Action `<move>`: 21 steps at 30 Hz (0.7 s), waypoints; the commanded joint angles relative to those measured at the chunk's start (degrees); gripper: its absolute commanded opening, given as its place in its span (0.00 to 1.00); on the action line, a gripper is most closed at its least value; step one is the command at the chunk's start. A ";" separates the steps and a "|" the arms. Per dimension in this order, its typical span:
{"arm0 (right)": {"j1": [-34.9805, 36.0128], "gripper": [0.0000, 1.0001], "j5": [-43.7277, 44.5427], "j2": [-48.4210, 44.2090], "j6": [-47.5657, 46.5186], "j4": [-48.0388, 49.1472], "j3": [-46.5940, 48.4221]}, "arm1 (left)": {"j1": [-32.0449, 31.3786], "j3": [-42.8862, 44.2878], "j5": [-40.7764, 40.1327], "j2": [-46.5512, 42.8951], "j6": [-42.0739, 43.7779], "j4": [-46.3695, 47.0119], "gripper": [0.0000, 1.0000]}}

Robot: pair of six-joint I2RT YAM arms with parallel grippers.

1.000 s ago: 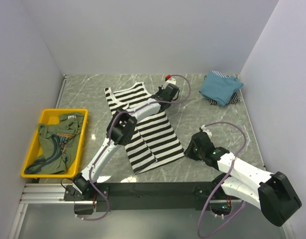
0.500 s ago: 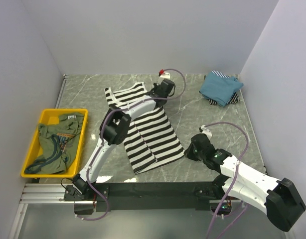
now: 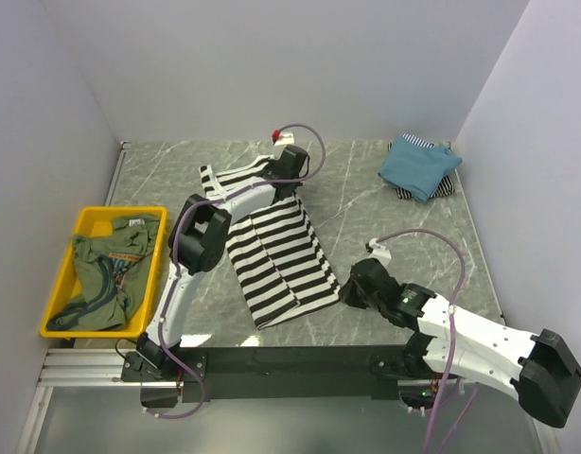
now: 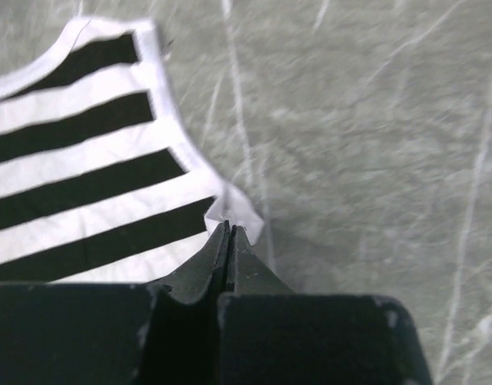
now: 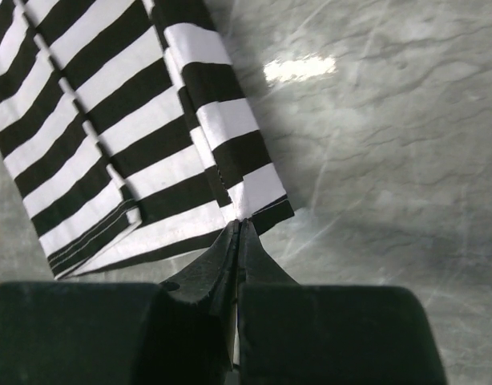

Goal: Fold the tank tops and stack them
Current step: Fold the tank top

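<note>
The black-and-white striped tank top point(image 3: 272, 248) lies flat in the middle of the table. My left gripper point(image 3: 292, 178) is shut on its far right underarm corner; the left wrist view shows my left gripper point(image 4: 227, 227) pinching that white edge of the top point(image 4: 86, 184). My right gripper point(image 3: 347, 291) is shut on the near right hem corner; the right wrist view shows my right gripper point(image 5: 243, 223) pinching the hem of the top point(image 5: 110, 120). The teal-blue top point(image 3: 418, 168) lies folded on the pinstriped top point(image 3: 448, 186) at the back right. The olive-green top point(image 3: 106, 270) lies crumpled in the bin.
A yellow plastic bin point(image 3: 54, 295) stands at the left edge of the table. White walls close in the table on the left, back and right. The marble tabletop point(image 3: 385, 227) shows between the striped top and the folded stack.
Both grippers have moved left with the striped top's right edge in them. The left wrist went from the far middle toward the far left; the right gripper slid left along the near side.
</note>
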 commanded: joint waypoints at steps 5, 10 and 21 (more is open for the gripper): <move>6.00 0.00 2.34 1.92 2.48 -0.03 3.88 | 2.24 -9.44 1.87 -9.64 -6.49 4.17 0.00; 10.49 0.00 3.04 6.66 3.80 1.64 5.38 | 3.73 -15.86 1.08 -13.95 -7.90 6.02 0.00; 18.40 0.00 4.10 17.04 4.24 3.31 12.32 | 7.16 -24.74 1.34 -19.05 -10.45 6.72 0.00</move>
